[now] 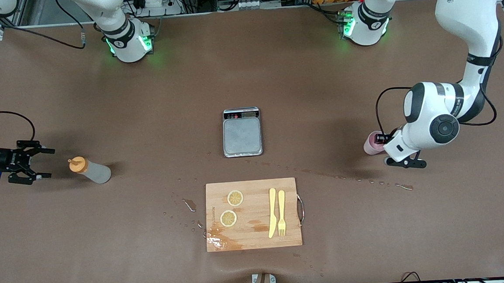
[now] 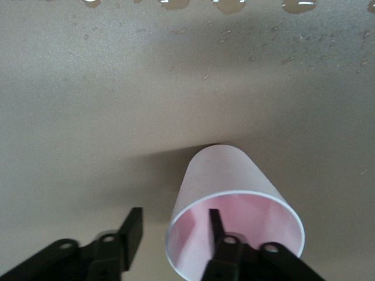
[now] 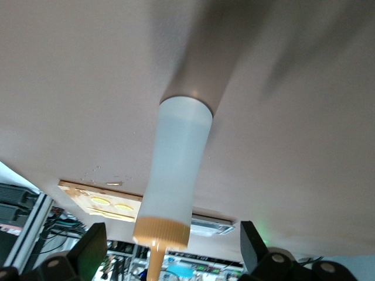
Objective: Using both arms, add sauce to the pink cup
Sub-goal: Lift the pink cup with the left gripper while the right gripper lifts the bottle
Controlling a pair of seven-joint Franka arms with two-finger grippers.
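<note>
The cutting board (image 1: 252, 214) lies nearest. At the left arm's end of the worktop, the left pincer (image 2: 174, 231) straddles the pink cup (image 2: 225, 199) rim, one finger inside; pinch gently. The right pincer (image 1: 39, 163) gapes beside the sauce (image 1: 89, 169); centre it before squeezing

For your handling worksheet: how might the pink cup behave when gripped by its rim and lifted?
The pink cup looks thin-walled and empty, so probably light and easily deformed. With the left gripper straddling its rim, one finger inside, it may tilt or slip. The wet table nearby could reduce friction.
</note>
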